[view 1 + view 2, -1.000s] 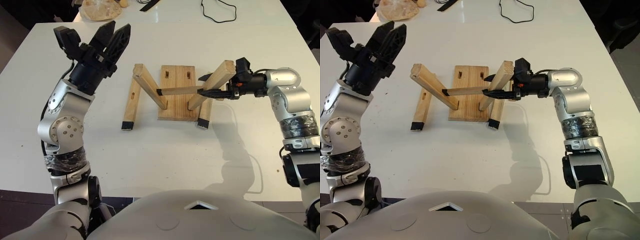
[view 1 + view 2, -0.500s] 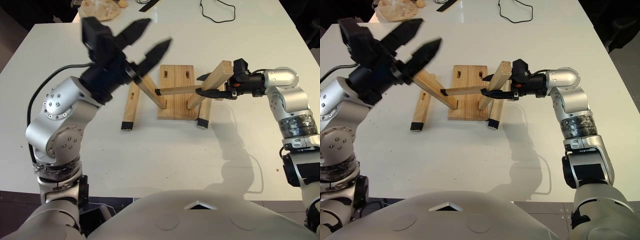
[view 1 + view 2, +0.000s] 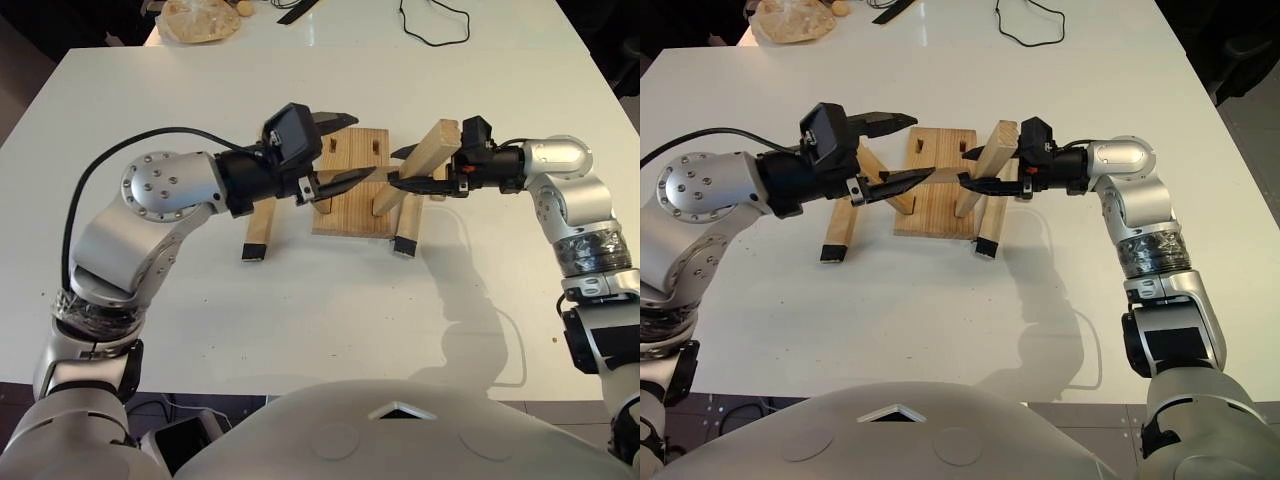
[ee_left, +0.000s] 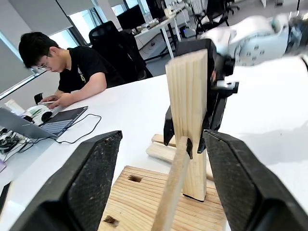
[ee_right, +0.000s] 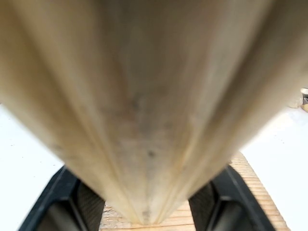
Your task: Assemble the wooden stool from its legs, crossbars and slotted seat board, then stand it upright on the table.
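Gripping stool leg (image 3: 435, 150), right jaws; left jaws open astride crossbar (image 4: 173, 190).

A white table (image 3: 300, 300) spreads across the scene. Along its far edge, a thin black cable (image 3: 432, 25) lies in loose loops. Well to the left of it sits a crinkled clear bag (image 3: 200, 18) with something tan inside, a small round tan thing (image 3: 243, 6) just beside it, and a flat black strip (image 3: 300, 10) nearby. Farther back in the room, an open laptop (image 4: 62, 122) rests on another table, with a black office chair (image 4: 113, 38) behind.
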Controlling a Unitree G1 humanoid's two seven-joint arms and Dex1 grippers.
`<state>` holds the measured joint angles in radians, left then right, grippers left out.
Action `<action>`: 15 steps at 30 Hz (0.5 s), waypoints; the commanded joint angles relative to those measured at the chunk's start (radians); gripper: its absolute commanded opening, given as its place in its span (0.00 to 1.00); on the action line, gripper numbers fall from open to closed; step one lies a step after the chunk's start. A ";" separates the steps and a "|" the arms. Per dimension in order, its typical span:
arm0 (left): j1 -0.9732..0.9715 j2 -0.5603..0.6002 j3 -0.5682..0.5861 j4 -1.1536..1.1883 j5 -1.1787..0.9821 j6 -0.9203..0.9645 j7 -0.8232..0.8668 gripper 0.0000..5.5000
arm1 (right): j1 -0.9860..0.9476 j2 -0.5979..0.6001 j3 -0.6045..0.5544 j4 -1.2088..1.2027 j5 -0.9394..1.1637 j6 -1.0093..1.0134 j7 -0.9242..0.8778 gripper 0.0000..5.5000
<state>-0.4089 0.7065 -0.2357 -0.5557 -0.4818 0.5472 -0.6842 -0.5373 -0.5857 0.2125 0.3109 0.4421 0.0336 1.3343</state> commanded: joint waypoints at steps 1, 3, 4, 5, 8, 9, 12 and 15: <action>0.017 -0.029 -0.042 0.070 0.063 0.040 0.016 0.57 | 0.080 0.000 0.104 0.030 -0.156 0.013 -0.017 0.37; 0.016 -0.040 -0.045 0.083 0.085 0.054 0.035 0.57 | 0.082 -0.005 0.109 0.019 -0.152 0.016 -0.018 0.37; 0.019 -0.042 -0.050 0.084 0.096 0.058 0.038 0.57 | 0.081 -0.006 0.111 0.014 -0.150 0.017 -0.018 0.37; 0.023 -0.046 -0.059 0.087 0.112 0.057 0.041 0.57 | 0.080 -0.007 0.113 0.009 -0.149 0.019 -0.018 0.37; 0.027 -0.063 -0.083 0.099 0.152 0.059 0.051 0.57 | 0.073 -0.008 0.116 -0.003 -0.145 0.027 -0.022 0.37; 0.030 -0.066 -0.092 0.099 0.162 0.060 0.049 0.57 | 0.069 -0.007 0.117 -0.005 -0.144 0.031 -0.025 0.37; 0.040 -0.087 -0.117 0.104 0.194 0.064 0.057 0.57 | 0.060 -0.006 0.119 -0.011 -0.141 0.040 -0.031 0.37; 0.043 -0.107 -0.127 0.128 0.229 0.074 0.079 0.57 | 0.058 -0.006 0.122 -0.020 -0.138 0.048 -0.031 0.37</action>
<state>-0.3794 0.6038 -0.3519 -0.4591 -0.2948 0.5966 -0.6278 -0.5460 -0.5826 0.2518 0.2650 0.4295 0.0436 1.2954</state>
